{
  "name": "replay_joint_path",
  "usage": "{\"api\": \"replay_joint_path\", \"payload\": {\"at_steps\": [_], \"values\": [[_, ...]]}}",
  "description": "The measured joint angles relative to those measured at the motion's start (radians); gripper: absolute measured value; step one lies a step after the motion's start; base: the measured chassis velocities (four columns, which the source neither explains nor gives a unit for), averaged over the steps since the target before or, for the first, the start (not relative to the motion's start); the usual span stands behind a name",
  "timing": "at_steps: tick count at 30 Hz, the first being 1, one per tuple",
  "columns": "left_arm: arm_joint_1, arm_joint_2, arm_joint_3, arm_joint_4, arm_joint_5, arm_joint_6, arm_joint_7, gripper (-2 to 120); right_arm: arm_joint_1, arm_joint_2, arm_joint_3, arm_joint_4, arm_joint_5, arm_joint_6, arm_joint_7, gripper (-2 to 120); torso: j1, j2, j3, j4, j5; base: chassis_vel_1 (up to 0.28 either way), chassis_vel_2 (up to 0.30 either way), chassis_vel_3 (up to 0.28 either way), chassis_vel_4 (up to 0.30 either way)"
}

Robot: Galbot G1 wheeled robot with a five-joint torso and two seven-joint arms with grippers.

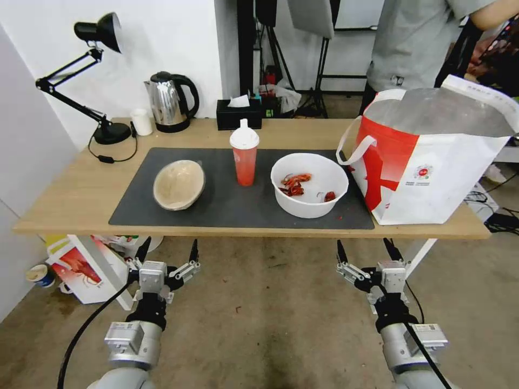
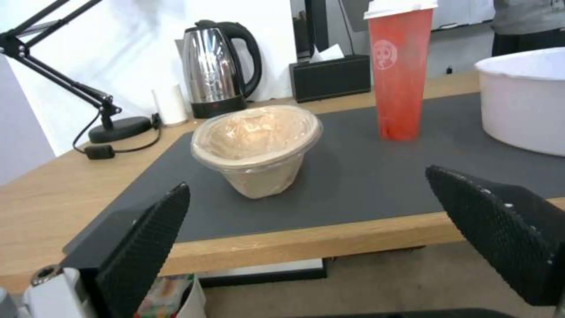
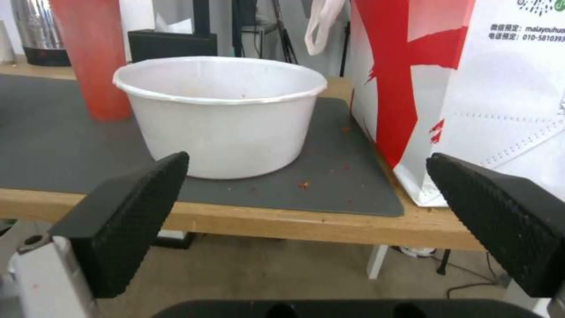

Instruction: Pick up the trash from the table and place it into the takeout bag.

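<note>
Both pincers sit nearest the head camera, below and short of the table [image 1: 70, 208] edge: left gripper [image 1: 167, 252] and right gripper [image 1: 366, 250], each with fingers spread apart and holding nothing. Beyond the left gripper rests one beige paper-pulp bowl [image 1: 179, 184]; beyond the right, one white plastic bowl [image 1: 309, 184] with red shell scraps. Between them stands one red drink cup [image 1: 244, 153]. Count: three trash items, all on the dark mat [image 1: 135, 208]. One takeout bag [image 1: 432, 156] stands open beyond and outboard of the right gripper, touching the mat's end.

Left wrist view: fingers [image 2: 141, 256] wide apart, pulp bowl [image 2: 257, 148] directly ahead between them, cup [image 2: 399, 75] farther toward the other arm.

Right wrist view: fingers [image 3: 121, 221] wide apart, white bowl [image 3: 220, 115] ahead, bag [image 3: 471, 97] just beside it.

Risks, as judged: the tall cup may topple if clipped by either arm; tilting the white bowl would spill scraps; the soft bag mouth could fold under a careless drop.
</note>
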Motion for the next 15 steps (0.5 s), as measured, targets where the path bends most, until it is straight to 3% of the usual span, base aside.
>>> {"api": "replay_joint_path", "payload": {"at_steps": [15], "values": [[0.0,0.0,0.0,0.0,0.0,0.0,0.0,100,0.0,0.0,0.0,0.0,0.0,0.0,0.0,100,0.0,0.0,0.0,0.0,0.0,0.0,0.0,0.0,0.0]]}}
